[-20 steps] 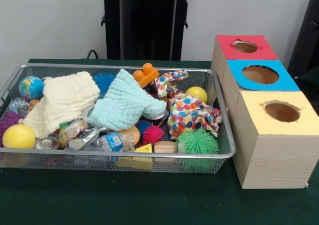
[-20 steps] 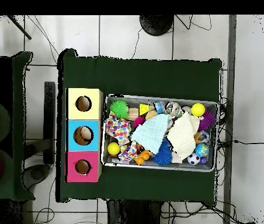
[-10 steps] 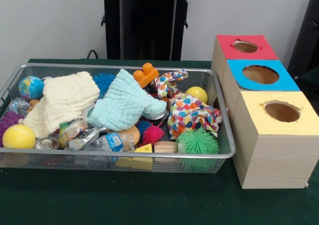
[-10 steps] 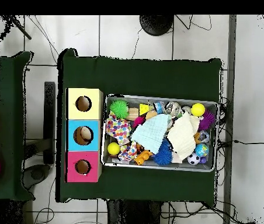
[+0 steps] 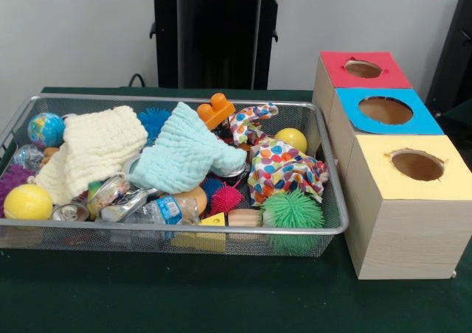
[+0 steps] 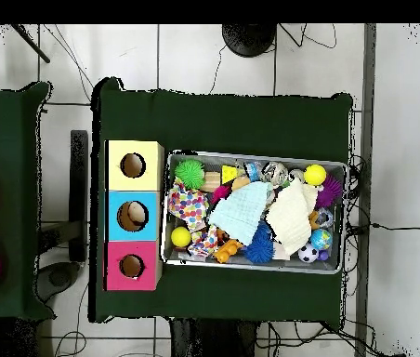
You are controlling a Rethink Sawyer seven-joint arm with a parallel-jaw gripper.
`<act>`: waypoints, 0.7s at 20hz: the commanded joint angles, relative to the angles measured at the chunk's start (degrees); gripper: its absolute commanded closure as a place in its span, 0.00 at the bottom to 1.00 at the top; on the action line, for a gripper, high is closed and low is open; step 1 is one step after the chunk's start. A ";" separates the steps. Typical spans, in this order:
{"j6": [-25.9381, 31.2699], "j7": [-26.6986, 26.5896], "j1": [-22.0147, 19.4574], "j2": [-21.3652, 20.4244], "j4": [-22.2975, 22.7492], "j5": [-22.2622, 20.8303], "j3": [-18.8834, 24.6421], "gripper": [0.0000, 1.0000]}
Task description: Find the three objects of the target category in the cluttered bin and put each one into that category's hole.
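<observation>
gripper: we can't make it out clearly in either view, so its state is unknown to us; arm looks drawn back off the table (image 5: 147,296).
bin (image 5: 335,222): wire mesh, packed full, sits just beside the row of three boxes.
holes: red box (image 5: 365,69), blue box (image 5: 386,110), yellow box (image 5: 417,165), one round hole on top of each. All three look empty from here.
target category: we can't tell which one it is. Candidates in the bin: cloths, balls, spiky toys.
cloths: cream cloth (image 5: 96,150) and mint cloth (image 5: 184,155) drape over the middle; patterned cloth (image 5: 284,169) lies nearer the boxes.
balls: yellow ball (image 5: 28,201) at the corner far from the boxes, second yellow ball (image 5: 292,138) near the box end, globe ball (image 5: 46,129) at the back.
progress: we judge nothing sorted yet.
risk: cloths hide what's under them, so a target may get missed. Dragging a cloth could pull cans (image 5: 72,212) or the green spiky ball (image 5: 293,211) over the rim.
relative position: gripper is behind the bin, all candidates lie inside the bin.
</observation>
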 commanded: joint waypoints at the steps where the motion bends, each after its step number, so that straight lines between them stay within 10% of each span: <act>1: -8.05 10.64 -0.59 13.84 -3.15 -0.62 5.96 1.00; 14: -12.13 11.86 4.48 18.49 -6.50 7.01 9.93 1.00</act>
